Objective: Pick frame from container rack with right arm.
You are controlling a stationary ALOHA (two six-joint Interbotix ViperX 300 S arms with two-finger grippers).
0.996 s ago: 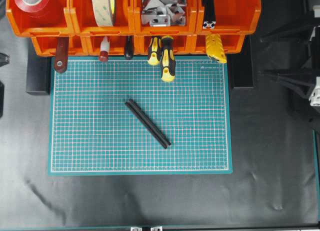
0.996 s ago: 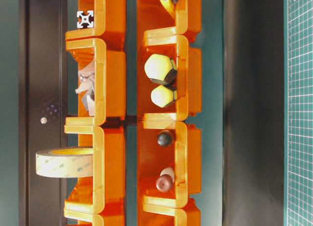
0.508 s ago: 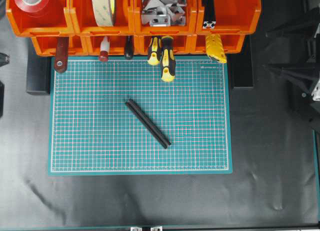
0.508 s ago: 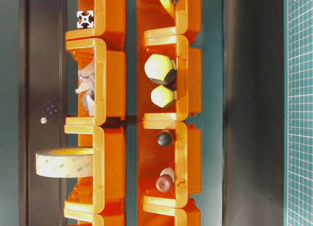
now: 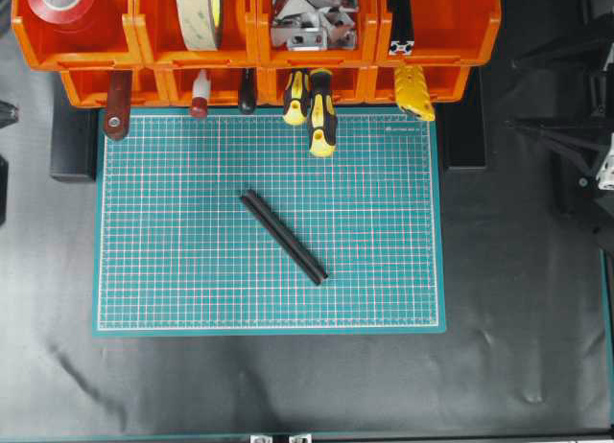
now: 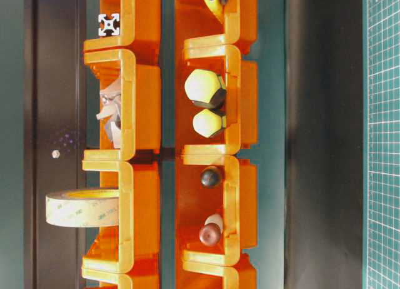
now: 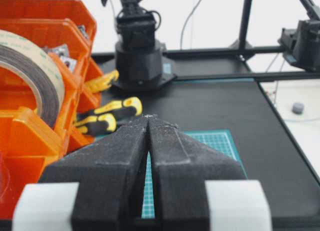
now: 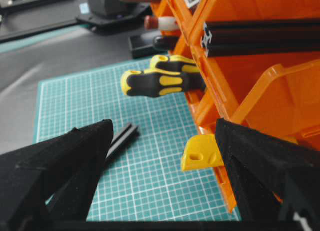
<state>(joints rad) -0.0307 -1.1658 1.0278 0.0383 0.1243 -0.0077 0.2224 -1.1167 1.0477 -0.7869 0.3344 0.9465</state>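
Observation:
The frame (image 5: 401,26) is a black grooved bar with a silvery cut end. It lies in the upper right bin of the orange container rack (image 5: 451,26). Its end shows in the table-level view (image 6: 109,24) and its length in the right wrist view (image 8: 260,38). My right gripper (image 8: 164,127) is open and empty, well above the table to the right of the mat, in front of and below that bin. The right arm (image 5: 576,155) sits at the overhead view's right edge. My left gripper (image 7: 148,119) is shut and empty, beside the rack's left end.
A second black grooved bar (image 5: 283,237) lies diagonally on the green mat (image 5: 192,290). Yellow-and-black screwdrivers (image 5: 317,107) and a yellow knife (image 5: 414,90) stick out of the lower bins. Upper bins hold a tape roll (image 5: 200,11) and metal brackets (image 5: 312,16).
The right arm has shifted slightly outward at the right edge of the overhead view. Nothing else has moved.

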